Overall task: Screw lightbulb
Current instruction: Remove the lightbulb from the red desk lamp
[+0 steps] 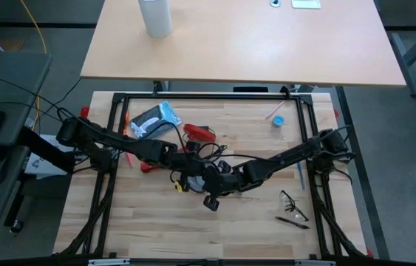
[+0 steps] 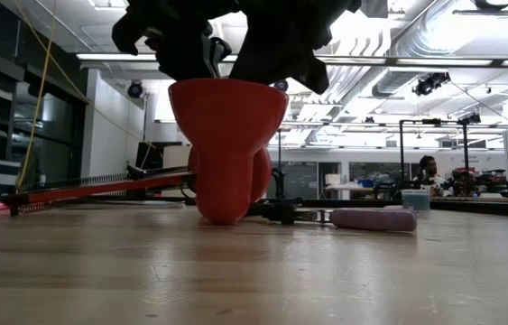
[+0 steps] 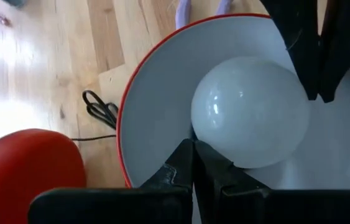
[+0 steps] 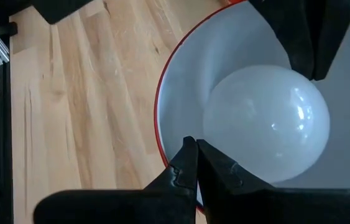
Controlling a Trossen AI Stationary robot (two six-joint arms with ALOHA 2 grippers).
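Both pincers meet over the middle of the wooden tabletop (image 1: 163, 229), inside the mouth of the red lamp shade (image 2: 226, 149). From the high view the left pincer (image 1: 193, 179) comes in from the left and the right pincer (image 1: 219, 185) from the right, so the two crowd the same spot.

Largest first: the tabletop has open bare wood across its near half, with a black frame (image 1: 215, 96) along its edges. A second, paler table (image 1: 267, 44) stands beyond the far edge. The lamp shade stands mouth up, white inside with a red rim (image 4: 162, 118).

The lightbulb (image 3: 249, 112) sits deep in the shade, its round globe facing up out of the mouth; its base is hidden, so its long axis appears to run upright.

In the left wrist view, that pincer is shut, its fingertips together by the edge of the globe, not gripping it. The right wrist view shows the right pincer likewise shut, fingers (image 4: 193, 168) touching the globe or just beside it, not gripping it.

Smaller items: safety glasses (image 1: 293, 199) lie near right, a blue round object (image 1: 278, 120) far right.
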